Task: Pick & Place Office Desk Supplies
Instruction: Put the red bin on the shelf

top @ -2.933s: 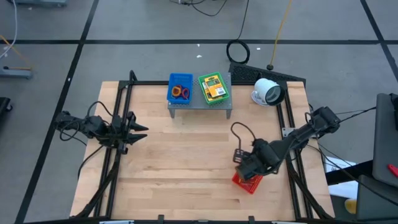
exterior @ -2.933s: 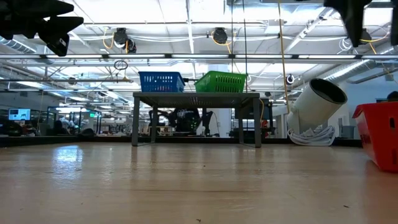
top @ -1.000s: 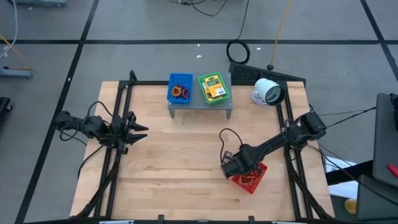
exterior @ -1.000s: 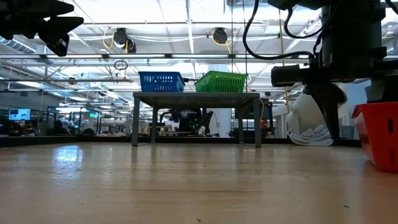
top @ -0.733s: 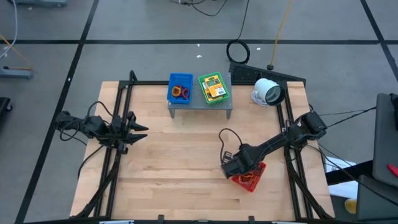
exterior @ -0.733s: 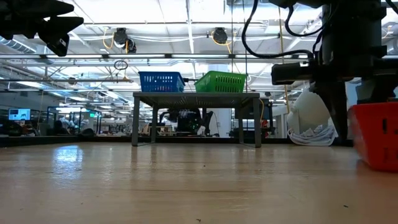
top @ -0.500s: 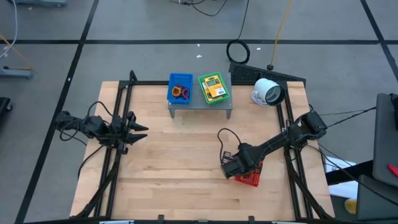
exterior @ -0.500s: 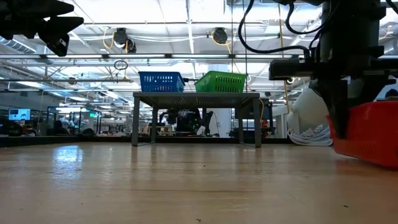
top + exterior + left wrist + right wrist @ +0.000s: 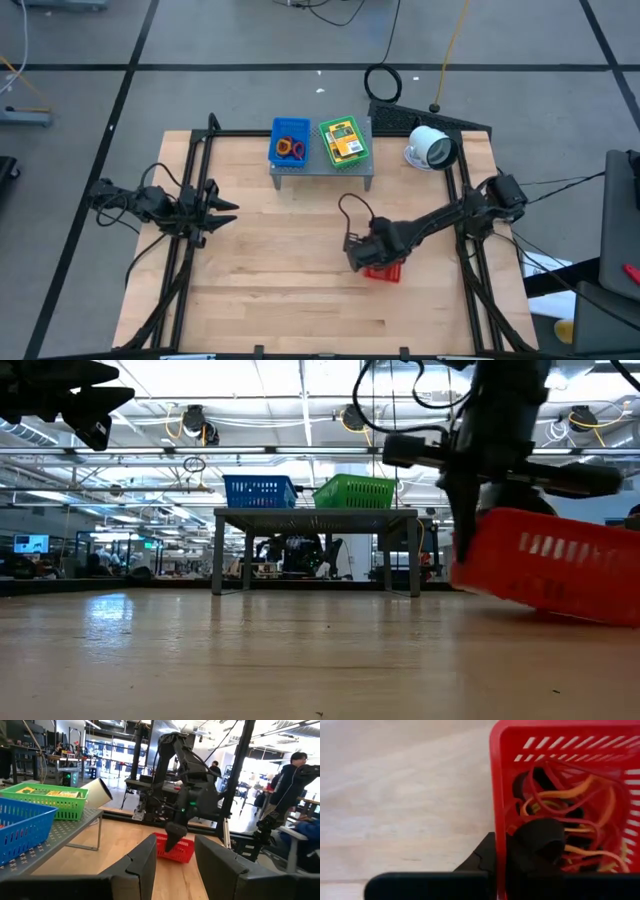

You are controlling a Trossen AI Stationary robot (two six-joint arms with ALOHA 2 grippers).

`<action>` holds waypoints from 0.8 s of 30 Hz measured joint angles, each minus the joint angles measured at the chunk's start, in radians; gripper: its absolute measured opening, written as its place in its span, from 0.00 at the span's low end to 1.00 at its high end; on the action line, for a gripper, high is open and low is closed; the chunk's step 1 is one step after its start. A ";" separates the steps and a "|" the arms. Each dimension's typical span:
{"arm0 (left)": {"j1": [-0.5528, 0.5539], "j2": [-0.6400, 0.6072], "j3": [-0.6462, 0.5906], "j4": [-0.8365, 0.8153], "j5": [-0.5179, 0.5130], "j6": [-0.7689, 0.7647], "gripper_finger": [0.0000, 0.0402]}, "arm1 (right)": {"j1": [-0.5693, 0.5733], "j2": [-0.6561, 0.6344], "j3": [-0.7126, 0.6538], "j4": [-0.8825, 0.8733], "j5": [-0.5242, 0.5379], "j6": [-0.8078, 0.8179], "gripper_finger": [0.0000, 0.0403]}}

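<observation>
Right pincer: mine, clamped on one wall of the red basket, one finger inside, one outside, out over the middle of the table.
Basket: tilted in the low view, its gripped end raised and the far end hanging lower; I cannot tell whether that low corner touches the wood.
Bands: a tangle of orange and red rubber bands loose inside the red basket, lying right against my inner finger.
Shelf: grey, at the far side of the table, carrying a blue basket with more bands and rings, and beside it a green basket with the yellow packets.
White device: lying near the shelf on my side, well apart from the red basket.
Left pincer: parked at the left edge with a gap between its fingers and nothing in them.
Risk, spill: I hold a single thin wall, so the load hangs off-centre; a quick swing or more tilt could slide the bands toward the low end and over the rim.
Risk, slip: the plastic wall may flex or twist between my fingers, and the basket could rotate or drop.
Risk, snag: a band lying against my inner finger may catch on it and be dragged out when I let go.
Risk, drag: if the low corner scrapes the wood, it could lever the basket out of my grip.
Risk, collision: carrying toward the shelf, the hanging end could knock the shelf edge or the baskets on it.
</observation>
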State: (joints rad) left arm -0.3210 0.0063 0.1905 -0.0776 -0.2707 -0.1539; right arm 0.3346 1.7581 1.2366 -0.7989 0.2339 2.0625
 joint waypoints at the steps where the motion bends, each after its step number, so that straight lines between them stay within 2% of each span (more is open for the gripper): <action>1: 0.000 0.000 0.000 0.000 0.000 0.000 0.35 | -0.012 -0.004 0.000 0.011 0.002 -0.021 0.01; 11: 0.000 0.000 0.000 0.000 0.000 0.000 0.35 | -0.042 -0.001 0.000 0.093 0.005 -0.182 0.02; 24: 0.000 0.000 0.000 0.000 0.000 0.000 0.35 | -0.041 -0.001 0.000 0.148 0.036 -0.217 0.22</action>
State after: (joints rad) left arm -0.3210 0.0063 0.1905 -0.0780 -0.2707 -0.1536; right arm 0.2932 1.7569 1.2362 -0.6508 0.2695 1.8454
